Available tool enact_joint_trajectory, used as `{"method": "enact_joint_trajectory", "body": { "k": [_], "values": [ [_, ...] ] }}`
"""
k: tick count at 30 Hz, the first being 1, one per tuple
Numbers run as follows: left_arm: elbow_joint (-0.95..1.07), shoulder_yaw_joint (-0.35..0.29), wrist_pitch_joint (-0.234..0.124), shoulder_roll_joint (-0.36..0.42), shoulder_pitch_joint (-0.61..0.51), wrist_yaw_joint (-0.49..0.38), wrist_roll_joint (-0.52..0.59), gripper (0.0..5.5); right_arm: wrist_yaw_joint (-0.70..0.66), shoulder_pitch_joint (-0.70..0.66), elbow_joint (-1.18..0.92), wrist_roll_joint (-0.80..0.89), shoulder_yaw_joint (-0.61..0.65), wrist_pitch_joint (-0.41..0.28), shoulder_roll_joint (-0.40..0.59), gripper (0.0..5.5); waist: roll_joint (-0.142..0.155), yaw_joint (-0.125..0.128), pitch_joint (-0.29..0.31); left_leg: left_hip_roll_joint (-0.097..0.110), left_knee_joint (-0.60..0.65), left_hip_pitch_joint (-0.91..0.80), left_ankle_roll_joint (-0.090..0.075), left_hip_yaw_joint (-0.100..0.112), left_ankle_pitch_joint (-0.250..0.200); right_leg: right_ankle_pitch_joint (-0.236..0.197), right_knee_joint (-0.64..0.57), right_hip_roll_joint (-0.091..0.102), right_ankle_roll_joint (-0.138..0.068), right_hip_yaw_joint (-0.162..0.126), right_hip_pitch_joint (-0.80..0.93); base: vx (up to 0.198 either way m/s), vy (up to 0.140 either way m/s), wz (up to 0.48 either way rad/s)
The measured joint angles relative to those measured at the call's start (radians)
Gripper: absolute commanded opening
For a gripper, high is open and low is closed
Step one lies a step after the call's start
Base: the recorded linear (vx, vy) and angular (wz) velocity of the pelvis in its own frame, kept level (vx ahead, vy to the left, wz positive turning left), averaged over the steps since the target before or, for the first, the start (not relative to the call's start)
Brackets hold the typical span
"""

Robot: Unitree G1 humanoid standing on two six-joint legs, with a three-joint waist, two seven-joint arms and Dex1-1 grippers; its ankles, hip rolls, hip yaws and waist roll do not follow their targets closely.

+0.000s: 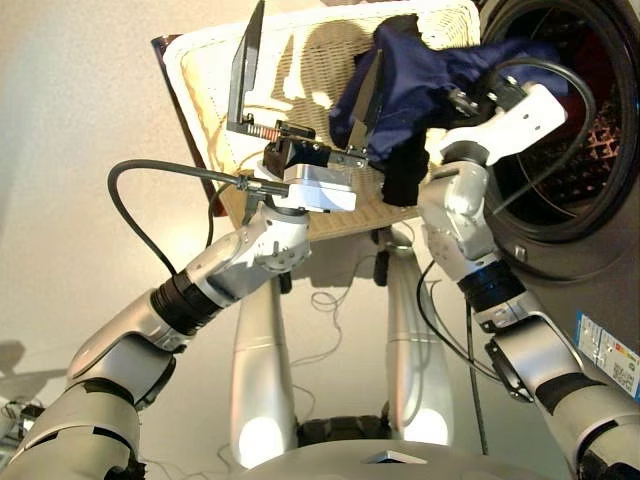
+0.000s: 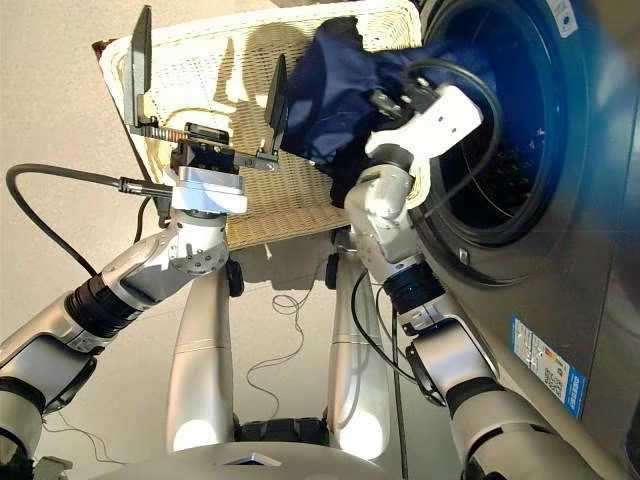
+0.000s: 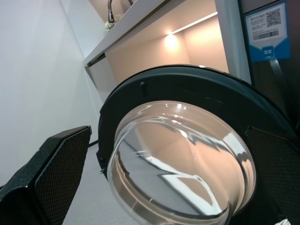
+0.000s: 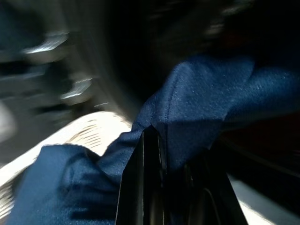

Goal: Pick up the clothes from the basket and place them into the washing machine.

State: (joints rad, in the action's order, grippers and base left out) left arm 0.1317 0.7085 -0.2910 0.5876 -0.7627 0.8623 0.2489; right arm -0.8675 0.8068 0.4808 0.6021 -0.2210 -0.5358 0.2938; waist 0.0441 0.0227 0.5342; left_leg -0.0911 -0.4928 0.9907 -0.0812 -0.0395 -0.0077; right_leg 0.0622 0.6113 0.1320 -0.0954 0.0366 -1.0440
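My right gripper (image 4: 159, 147) is shut on the navy blue garment (image 1: 420, 75), which it holds bunched at the mouth of the washing machine's (image 2: 560, 250) drum hole (image 1: 585, 100). Part of the cloth reaches into the hole. A darker, black-looking piece (image 1: 405, 182) hangs under the navy bundle, over the basket's near corner. The cream wicker basket (image 1: 200, 90) lies to the left of the machine, and its woven floor shows bare where I can see it. Above it my left gripper (image 1: 305, 88) stands open and holds nothing. The left wrist view shows the round glass door (image 3: 183, 154).
A black cable (image 1: 130, 215) loops out from my left wrist. Thin cords lie on the floor below the basket. A blue label (image 2: 545, 360) sits low on the machine front. Beyond the door runs a lit shelf recess (image 3: 164, 42).
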Motion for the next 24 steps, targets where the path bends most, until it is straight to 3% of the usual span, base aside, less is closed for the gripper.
{"method": "enact_joint_trajectory", "body": {
  "k": [5, 12, 24],
  "values": [
    [0.000, 0.000, -0.017, -0.003, -0.003, 0.008, -0.022, 5.50, -0.099, 0.037, 0.130, -0.079, 0.066, 0.013, 0.064, 0.00, -0.003, -0.002, 0.000, 0.004, -0.006, 0.022, 0.002, 0.009, 0.002, 0.000, 0.001, 0.003, -0.001, -0.008, -0.015, 0.000, 0.000, 0.000],
    [0.001, 0.001, -0.032, 0.011, -0.021, 0.007, -0.063, 5.50, -0.114, 0.169, 0.372, -0.087, 0.073, 0.075, 0.217, 0.00, -0.003, -0.016, 0.001, 0.007, -0.026, 0.048, 0.003, 0.014, 0.002, 0.001, 0.023, 0.007, -0.002, -0.009, -0.039, 0.000, 0.000, 0.000],
    [0.047, 0.006, -0.031, 0.071, -0.038, -0.055, -0.111, 5.50, 0.027, 0.272, 0.587, -0.085, -0.040, 0.204, 0.486, 0.00, -0.012, -0.024, 0.001, 0.029, -0.150, 0.176, 0.007, 0.037, -0.022, 0.038, 0.146, 0.022, -0.002, -0.006, -0.154, -0.001, -0.010, 0.017]
  ]
}}
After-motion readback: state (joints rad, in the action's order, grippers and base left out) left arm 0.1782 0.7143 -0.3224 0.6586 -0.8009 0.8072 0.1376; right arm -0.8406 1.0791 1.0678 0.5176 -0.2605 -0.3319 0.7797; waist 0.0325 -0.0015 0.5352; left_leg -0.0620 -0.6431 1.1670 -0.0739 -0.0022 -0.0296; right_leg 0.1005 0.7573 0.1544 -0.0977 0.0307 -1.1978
